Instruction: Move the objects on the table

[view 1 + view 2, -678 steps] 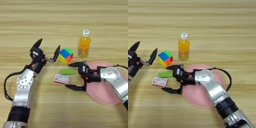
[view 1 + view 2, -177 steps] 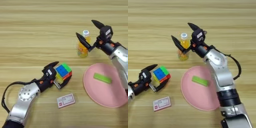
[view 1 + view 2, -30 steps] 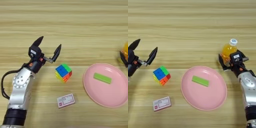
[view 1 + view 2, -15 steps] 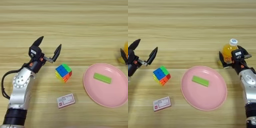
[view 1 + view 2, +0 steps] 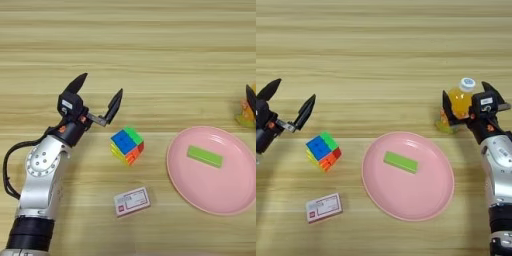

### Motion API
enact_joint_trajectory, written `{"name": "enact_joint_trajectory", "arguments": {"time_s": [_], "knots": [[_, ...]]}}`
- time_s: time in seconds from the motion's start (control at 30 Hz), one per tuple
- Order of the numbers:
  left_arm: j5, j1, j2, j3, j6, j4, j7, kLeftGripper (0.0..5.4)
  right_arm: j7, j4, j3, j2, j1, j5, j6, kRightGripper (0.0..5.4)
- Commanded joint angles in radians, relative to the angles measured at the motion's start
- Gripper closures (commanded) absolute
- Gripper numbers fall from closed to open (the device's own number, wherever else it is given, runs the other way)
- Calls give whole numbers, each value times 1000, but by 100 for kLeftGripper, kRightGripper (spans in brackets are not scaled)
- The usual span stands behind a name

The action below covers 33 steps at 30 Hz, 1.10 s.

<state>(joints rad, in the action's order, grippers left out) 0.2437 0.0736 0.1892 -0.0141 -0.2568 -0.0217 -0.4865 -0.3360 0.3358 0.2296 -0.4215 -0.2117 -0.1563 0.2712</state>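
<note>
Orange-juice bottle (image 5: 460,104): one, white-capped, upright, at the right side of the wooden table (image 5: 381,45), just beyond the rim of the pink plate (image 5: 406,200). Compared with half a second before, its place is unchanged, and the black fingers are seen slightly further apart around it. Nearly six seconds before, it was held further left and further back on the table.

Right gripper (image 5: 468,107): one, at the bottle, one finger (image 5: 446,106) on the bottle's left side and the other (image 5: 489,90) on its right, the bottle between them. The jaws are set wide; whether the pads press the bottle cannot be told. The forearm is extended from the lower right edge upward.

Green rectangular block (image 5: 400,162): one, lying flat inside the pink plate, near its middle; unmoved over the last second.

Puzzle cube (image 5: 127,145): one, multicoloured, set on the table left of the plate, apart from it; unmoved over the last second.

Red-and-white card box (image 5: 132,201): one, lying flat in front of the cube, near the front edge.

Left gripper (image 5: 97,98): one, held above the table behind and left of the cube, fingers spread wide, nothing between them; pose unchanged over the last second. The silver forearm is angled up from the lower left corner.
</note>
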Motion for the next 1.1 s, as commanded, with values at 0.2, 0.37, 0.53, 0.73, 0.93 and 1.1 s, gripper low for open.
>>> {"name": "enact_joint_trajectory", "arguments": {"time_s": [0.2,0.37,0.53,0.73,0.93,1.1], "knots": [[-10,13,4,2,-9,-9,0,0,-41,-139,29,14,-9,-99,14,4],[-10,15,4,2,-9,-9,-1,0,-73,-256,45,24,-1,-183,13,4],[-10,16,4,3,-9,-9,-1,0,-106,-395,46,21,11,-258,-18,4],[-10,17,5,9,-5,-3,-4,0,-176,-504,41,-6,34,-332,-77,4],[-11,14,11,21,4,9,-16,0,-381,-569,-11,-78,130,-417,-174,4],[-13,-2,24,52,18,36,-48,0,-495,-558,-61,-112,193,-404,-213,4]]}}
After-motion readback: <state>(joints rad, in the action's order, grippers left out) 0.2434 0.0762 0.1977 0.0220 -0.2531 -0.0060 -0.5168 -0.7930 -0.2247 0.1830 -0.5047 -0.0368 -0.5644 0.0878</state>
